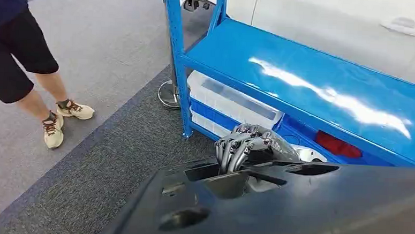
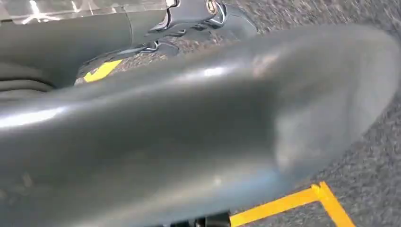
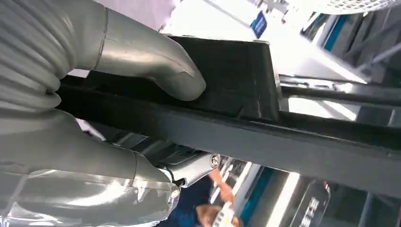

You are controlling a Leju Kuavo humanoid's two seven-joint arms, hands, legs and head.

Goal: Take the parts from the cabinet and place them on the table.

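A large dark grey car body part fills the foreground in front of the blue cabinet. My right hand grips its upper edge, fingers curled over the rim beside a cut-out. From the right wrist, that hand clamps a black rib of the part, the thumb pressed on top. My left hand's smooth curved thumb covers most of the left wrist view. My left hand is mostly hidden, so its hold is unclear.
White bins and a red part sit on the cabinet's lower shelf. A person stands at the left on grey carpet. A white car is behind the cabinet. Yellow floor tape runs below.
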